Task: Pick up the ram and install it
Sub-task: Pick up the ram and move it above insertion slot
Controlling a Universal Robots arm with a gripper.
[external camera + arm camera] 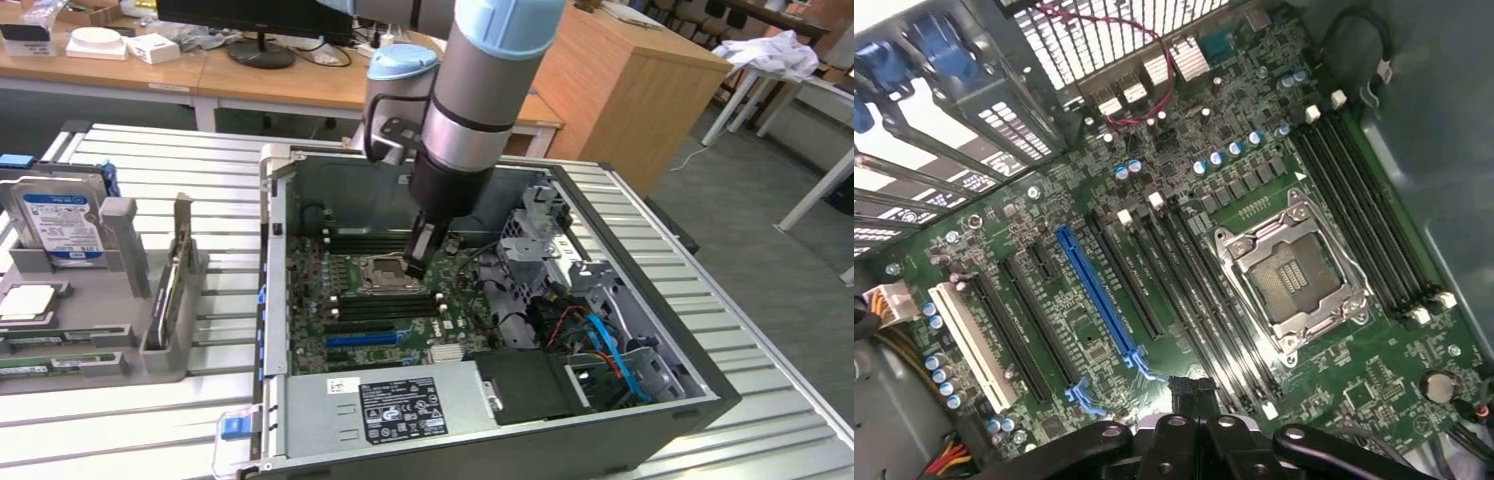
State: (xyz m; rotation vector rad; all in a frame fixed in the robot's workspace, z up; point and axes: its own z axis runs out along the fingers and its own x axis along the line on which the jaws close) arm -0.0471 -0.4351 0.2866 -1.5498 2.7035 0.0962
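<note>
The open computer case (274, 300) lies on the slatted table with its motherboard (320, 330) facing up. My gripper (416, 268) is lowered into the case beside the CPU socket (387, 268), just above the black memory slots (387, 305). Its fingers are shut on nothing. In the wrist view the gripper (1192, 400) hovers over the near ends of the long black memory slots (1194, 290), with its empty fingers seen end-on as a small dark block. The CPU socket (1294, 265) stands open beside them.
A grey parts holder (94, 300) at the exterior view's left carries a hard drive (60, 225) and an upright thin card (167, 290). Inside the case are the power supply (400, 400), a metal drive cage (541, 240), blue and orange cables (601, 340) and a blue expansion slot (1099, 290).
</note>
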